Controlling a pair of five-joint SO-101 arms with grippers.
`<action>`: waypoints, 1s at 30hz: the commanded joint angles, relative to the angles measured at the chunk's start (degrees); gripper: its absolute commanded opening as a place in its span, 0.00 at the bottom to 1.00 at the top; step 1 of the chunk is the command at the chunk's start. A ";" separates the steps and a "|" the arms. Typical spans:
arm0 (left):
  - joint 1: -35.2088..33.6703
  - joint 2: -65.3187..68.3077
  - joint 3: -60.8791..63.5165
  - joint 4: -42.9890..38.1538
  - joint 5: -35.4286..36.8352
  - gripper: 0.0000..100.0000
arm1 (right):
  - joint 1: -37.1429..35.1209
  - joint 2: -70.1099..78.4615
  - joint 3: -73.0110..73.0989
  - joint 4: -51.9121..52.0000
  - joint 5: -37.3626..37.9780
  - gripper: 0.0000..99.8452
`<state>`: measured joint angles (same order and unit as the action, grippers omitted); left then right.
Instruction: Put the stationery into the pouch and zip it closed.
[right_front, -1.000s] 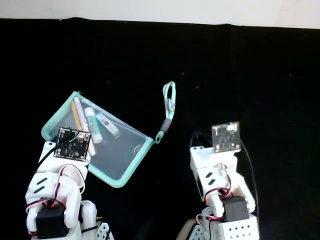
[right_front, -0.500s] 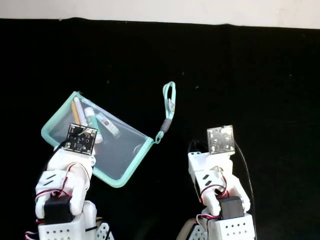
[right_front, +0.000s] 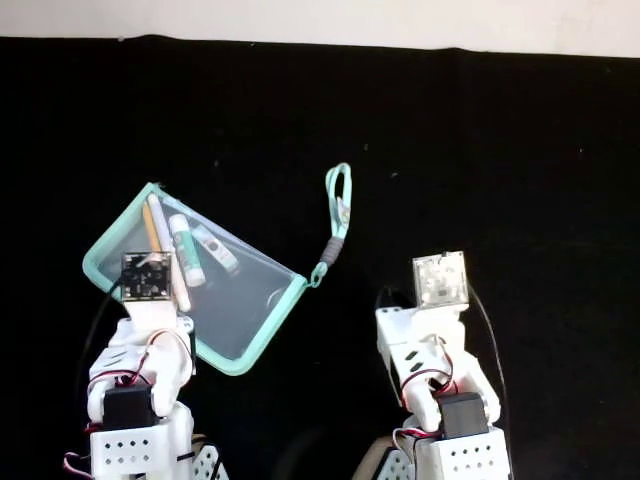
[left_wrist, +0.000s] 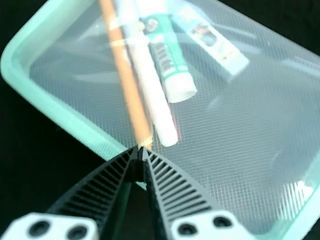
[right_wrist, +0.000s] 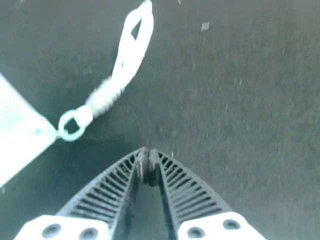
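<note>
Stationery sits in the mint-edged clear pouch at nine o'clock, seemingly zipped; my left end effector and right end effector are closed, empty.

A flat black counter with a matte, cloth-like surface spreads across nearly the whole scene. Along its far edge runs a plain off-white band, wall or backing, I can't tell which. A few tiny pale specks dot the dark surface.

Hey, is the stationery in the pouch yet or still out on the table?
In: the stationery lies behind the clear mesh wall of the pouch, within its teal edge.
</note>
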<state>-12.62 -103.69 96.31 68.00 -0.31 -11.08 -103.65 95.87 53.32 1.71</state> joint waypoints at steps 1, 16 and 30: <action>-0.66 0.04 0.92 -0.53 4.75 0.01 | 0.22 -0.40 7.25 5.58 0.26 0.01; -5.85 0.13 0.92 8.70 5.45 0.01 | 0.31 -0.40 7.16 17.63 0.62 0.01; -5.85 0.13 0.92 8.70 5.45 0.01 | 0.31 -0.40 7.16 17.63 0.62 0.01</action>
<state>-17.80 -103.69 96.40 76.35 4.88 -11.08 -103.65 95.87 70.64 1.71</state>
